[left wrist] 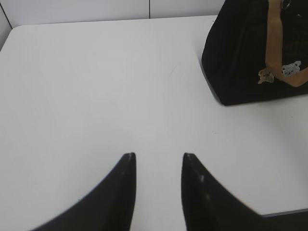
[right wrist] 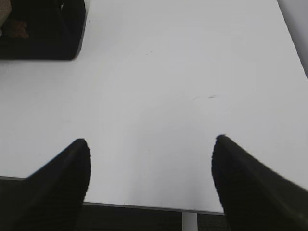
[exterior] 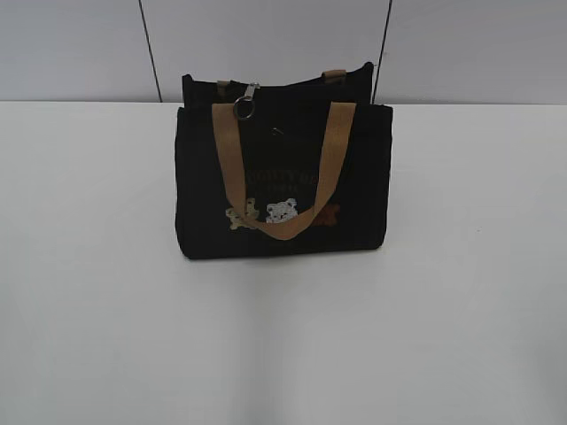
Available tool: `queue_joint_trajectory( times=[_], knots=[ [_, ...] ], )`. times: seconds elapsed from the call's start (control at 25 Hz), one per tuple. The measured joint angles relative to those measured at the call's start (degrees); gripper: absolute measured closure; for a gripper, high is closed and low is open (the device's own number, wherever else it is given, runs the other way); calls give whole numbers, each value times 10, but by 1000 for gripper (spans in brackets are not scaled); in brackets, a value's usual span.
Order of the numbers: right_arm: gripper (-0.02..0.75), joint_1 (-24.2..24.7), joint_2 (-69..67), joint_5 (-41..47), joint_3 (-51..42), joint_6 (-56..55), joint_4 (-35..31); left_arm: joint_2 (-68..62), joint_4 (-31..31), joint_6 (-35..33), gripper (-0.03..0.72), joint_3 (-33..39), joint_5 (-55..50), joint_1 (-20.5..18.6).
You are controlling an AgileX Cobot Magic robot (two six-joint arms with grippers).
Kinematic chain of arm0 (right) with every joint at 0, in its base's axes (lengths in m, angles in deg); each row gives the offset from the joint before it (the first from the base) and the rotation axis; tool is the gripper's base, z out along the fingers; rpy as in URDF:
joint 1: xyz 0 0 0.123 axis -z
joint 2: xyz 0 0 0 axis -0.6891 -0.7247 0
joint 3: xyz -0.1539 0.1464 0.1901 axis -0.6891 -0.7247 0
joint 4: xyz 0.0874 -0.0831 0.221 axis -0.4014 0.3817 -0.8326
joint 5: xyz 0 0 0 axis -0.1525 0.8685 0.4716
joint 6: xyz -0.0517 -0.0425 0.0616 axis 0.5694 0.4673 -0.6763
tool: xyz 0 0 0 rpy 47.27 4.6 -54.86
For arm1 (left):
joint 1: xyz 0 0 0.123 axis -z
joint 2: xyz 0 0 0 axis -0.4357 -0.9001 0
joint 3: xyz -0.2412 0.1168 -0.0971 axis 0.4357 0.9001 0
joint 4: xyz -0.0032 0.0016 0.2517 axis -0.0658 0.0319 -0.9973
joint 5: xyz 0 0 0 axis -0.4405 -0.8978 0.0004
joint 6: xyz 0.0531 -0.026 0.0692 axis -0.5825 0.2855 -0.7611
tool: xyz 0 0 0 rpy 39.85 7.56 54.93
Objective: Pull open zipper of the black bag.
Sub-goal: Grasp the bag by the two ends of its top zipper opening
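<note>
The black bag (exterior: 283, 177) stands upright at the far middle of the white table (exterior: 283, 354), tan handle looped down its front over small bear designs. Its zipper (exterior: 246, 99), a silver slider with a round ring pull, sits at the top left of the bag. Neither arm shows in the exterior view. In the left wrist view my left gripper (left wrist: 159, 156) hovers over bare table, jaws a little apart and empty, with the black bag (left wrist: 240, 53) far off at upper right. My right gripper (right wrist: 151, 142) is wide open and empty, the black bag (right wrist: 43, 29) at upper left.
A pale panelled wall (exterior: 266, 44) rises behind the table. The table's near edge (right wrist: 144, 207) lies just under my right gripper, dark floor below it. White tabletop stretches on both sides of the bag and in front of it.
</note>
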Motion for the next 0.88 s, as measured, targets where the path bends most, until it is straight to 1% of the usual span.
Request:
queue_joint_trajectory(
  times=[0.6,0.88],
  knots=[
    [144,0,0,0,0,0,0,0,0,0,447,-1,5,0],
    [144,0,0,0,0,0,0,-72,25,0,447,-18,61,0]
  ],
)
